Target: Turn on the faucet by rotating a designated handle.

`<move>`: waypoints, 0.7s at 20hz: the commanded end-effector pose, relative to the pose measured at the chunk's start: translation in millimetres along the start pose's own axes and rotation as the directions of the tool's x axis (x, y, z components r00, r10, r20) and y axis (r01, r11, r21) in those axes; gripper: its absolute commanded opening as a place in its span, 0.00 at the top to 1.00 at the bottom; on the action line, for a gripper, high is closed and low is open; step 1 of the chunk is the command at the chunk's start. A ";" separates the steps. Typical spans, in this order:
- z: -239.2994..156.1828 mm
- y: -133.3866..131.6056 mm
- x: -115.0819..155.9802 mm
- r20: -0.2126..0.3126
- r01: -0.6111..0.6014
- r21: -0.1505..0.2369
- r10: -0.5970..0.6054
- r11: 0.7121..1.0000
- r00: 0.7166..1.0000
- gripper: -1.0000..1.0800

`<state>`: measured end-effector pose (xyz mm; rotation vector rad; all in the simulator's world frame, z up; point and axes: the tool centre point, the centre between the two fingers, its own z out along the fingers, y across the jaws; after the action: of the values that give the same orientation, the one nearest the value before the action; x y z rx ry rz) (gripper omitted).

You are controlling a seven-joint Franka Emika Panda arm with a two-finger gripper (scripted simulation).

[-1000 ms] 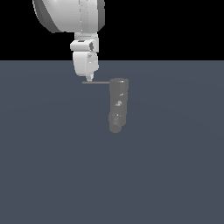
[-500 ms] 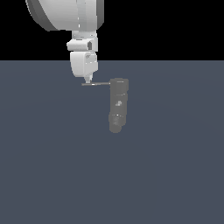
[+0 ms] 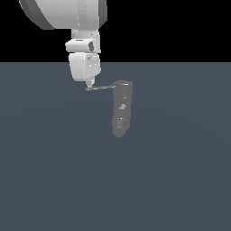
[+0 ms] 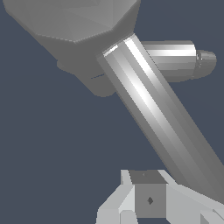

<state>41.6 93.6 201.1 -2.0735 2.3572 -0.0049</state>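
Here the gripper [image 3: 90,84] hangs at the free end of the handle [image 3: 100,88], its jaws' state unclear. The rod's long axis runs toward the exterior view's right, into the faucet [image 3: 122,108] top beyond.

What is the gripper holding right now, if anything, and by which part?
It cannot be told. The gripper sits at the free end of the handle, away from the faucet, but neither view shows its fingers closed around the rod.

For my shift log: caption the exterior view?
Gripper poised at the free tip of the handle projecting from the faucet.
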 end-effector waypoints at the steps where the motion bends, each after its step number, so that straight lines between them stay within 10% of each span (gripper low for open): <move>1: -0.2 10.9 -4.7 0.000 0.008 -0.004 -0.008 1.000 1.000 1.00; 14: -0.1 31.6 21.4 0.000 0.003 -0.001 -0.003 1.000 1.000 1.00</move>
<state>12.2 84.4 201.1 -2.0833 2.3447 -0.0029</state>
